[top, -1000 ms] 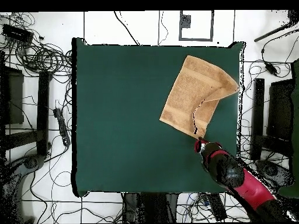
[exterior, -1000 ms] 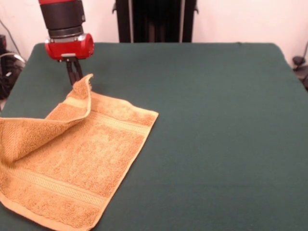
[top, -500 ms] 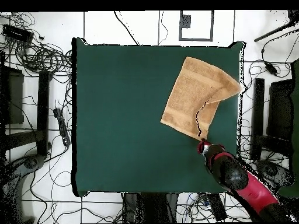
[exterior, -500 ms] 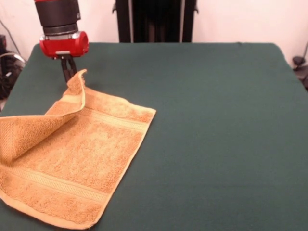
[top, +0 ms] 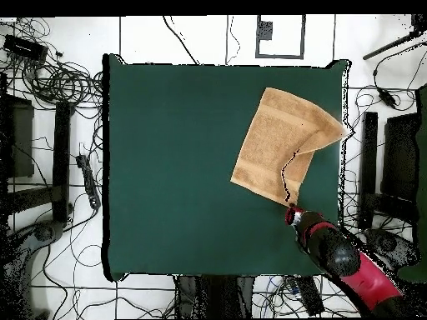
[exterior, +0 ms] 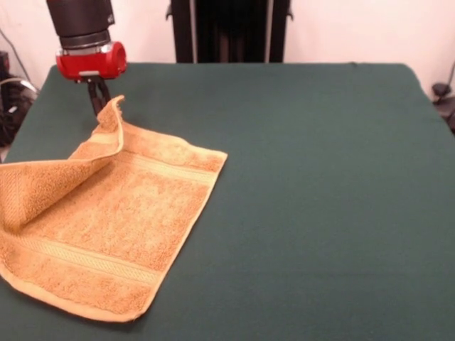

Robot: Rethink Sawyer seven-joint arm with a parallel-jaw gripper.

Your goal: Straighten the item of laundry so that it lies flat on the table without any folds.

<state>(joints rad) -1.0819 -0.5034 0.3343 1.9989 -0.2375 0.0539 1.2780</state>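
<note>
In the front view, a large rectangular table covered in plain dark green cloth (exterior: 320, 177) fills the picture, with a pale wall and a dark upright frame (exterior: 229, 30) beyond its far edge. One golden-orange terry towel with paler woven bands (exterior: 106, 220) lies at the table's near left corner, most of it flat, one side folded up and over itself along the left edge. One red and black arm ends in a gripper (exterior: 97, 99) near the far left corner; its dark fingers are closed on the towel's raised far corner, which stands up off the cloth. The rest of the table is bare green.

In the overhead view, the same single towel (top: 271, 146) sits against the table's (top: 175, 167) right edge, its fold running along that side and one corner reaching the edge. The gripper (top: 291, 212) holds the towel's lower corner. Tangled black cables (top: 58, 79) and dark stands (top: 62, 158) lie on the white floor around the table.
</note>
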